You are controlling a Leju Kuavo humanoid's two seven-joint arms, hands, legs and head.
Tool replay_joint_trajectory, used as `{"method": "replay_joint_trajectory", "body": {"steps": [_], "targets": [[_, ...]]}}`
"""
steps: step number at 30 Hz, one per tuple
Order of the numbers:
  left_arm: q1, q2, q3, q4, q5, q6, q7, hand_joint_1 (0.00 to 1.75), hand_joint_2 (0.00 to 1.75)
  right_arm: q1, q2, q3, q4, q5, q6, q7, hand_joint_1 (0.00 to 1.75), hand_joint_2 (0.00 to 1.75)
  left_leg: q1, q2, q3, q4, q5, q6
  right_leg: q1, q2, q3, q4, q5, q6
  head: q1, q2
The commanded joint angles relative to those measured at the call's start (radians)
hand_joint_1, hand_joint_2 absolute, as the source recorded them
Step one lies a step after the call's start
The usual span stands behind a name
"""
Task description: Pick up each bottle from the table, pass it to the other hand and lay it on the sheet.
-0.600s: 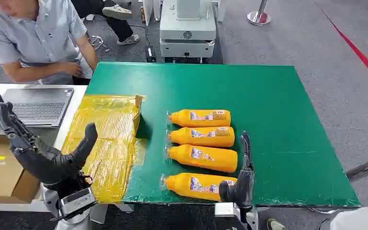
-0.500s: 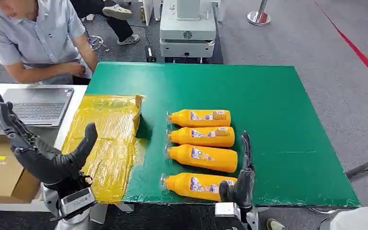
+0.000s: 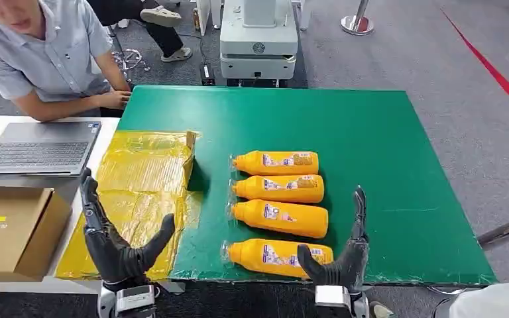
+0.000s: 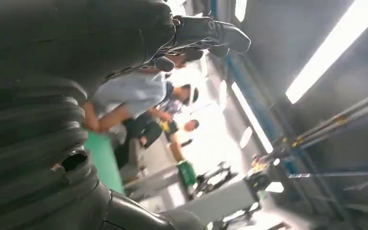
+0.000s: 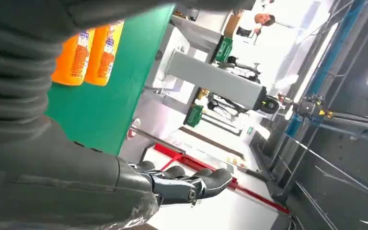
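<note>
Several orange bottles lie in a column on the green table (image 3: 371,132), caps pointing left; the nearest bottle (image 3: 275,257) sits by the front edge, another bottle (image 3: 280,218) just behind it. A crinkled yellow sheet (image 3: 146,179) covers the table's left part. My right hand (image 3: 344,255) stands open, fingers upright, at the front edge beside the nearest bottle's base, holding nothing. My left hand (image 3: 116,242) is open too, fingers spread, raised over the sheet's near corner. Two bottles (image 5: 88,52) also show in the right wrist view.
A person (image 3: 46,56) leans in at the far left corner, a hand on the table edge. A laptop (image 3: 40,147) and a cardboard box (image 3: 13,228) sit on the white desk to the left. A white machine (image 3: 258,40) stands behind the table.
My left hand has dropped lower and moved right, toward the sheet's near corner. My right hand has shifted slightly right and its thumb is spread out more to the left. The person has leaned forward.
</note>
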Motion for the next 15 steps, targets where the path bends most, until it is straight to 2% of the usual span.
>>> {"method": "replay_joint_trajectory", "body": {"steps": [1, 4, 9, 12, 15], "targets": [[-0.039, 0.058, -0.085, 0.083, 0.055, 0.001, 0.021, 0.00, 1.75, -0.020, 0.023, -0.024, -0.032, 0.018, -0.054, -0.005, 0.00, 1.75, 0.000, 0.000, 0.000, 0.000, 0.000, 0.000, 0.000, 0.000, 0.000, 0.000, 0.000, 0.000, 0.002, 0.000], [-0.045, 0.092, -0.129, 0.113, 0.054, 0.001, 0.069, 0.00, 1.75, -0.019, 0.026, -0.030, -0.023, 0.019, -0.046, -0.005, 0.00, 1.75, 0.000, 0.000, 0.000, 0.000, 0.000, 0.000, 0.000, 0.000, 0.000, 0.000, 0.000, 0.000, -0.003, 0.000], [-0.038, 0.075, -0.112, 0.111, 0.043, 0.001, 0.056, 0.00, 1.75, -0.017, 0.029, -0.029, -0.018, 0.022, -0.039, -0.004, 0.00, 1.75, 0.000, 0.000, 0.000, 0.000, 0.000, 0.000, 0.000, 0.000, 0.000, 0.000, 0.000, 0.000, 0.001, 0.000], [-0.029, 0.048, -0.065, 0.113, -0.006, 0.001, 0.036, 0.00, 1.75, -0.037, 0.003, 0.001, 0.050, 0.073, 0.035, 0.081, 0.00, 1.75, 0.000, 0.000, 0.000, 0.000, 0.000, 0.000, 0.000, 0.000, 0.000, 0.000, 0.000, 0.000, -0.002, 0.000], [-0.015, 0.039, -0.041, 0.114, -0.018, 0.001, 0.037, 0.00, 1.75, -0.048, -0.010, 0.011, 0.136, 0.102, 0.069, 0.117, 0.00, 1.75, 0.000, 0.000, 0.000, 0.000, 0.000, 0.000, 0.000, 0.000, 0.000, 0.000, 0.000, 0.000, -0.004, 0.000]]}}
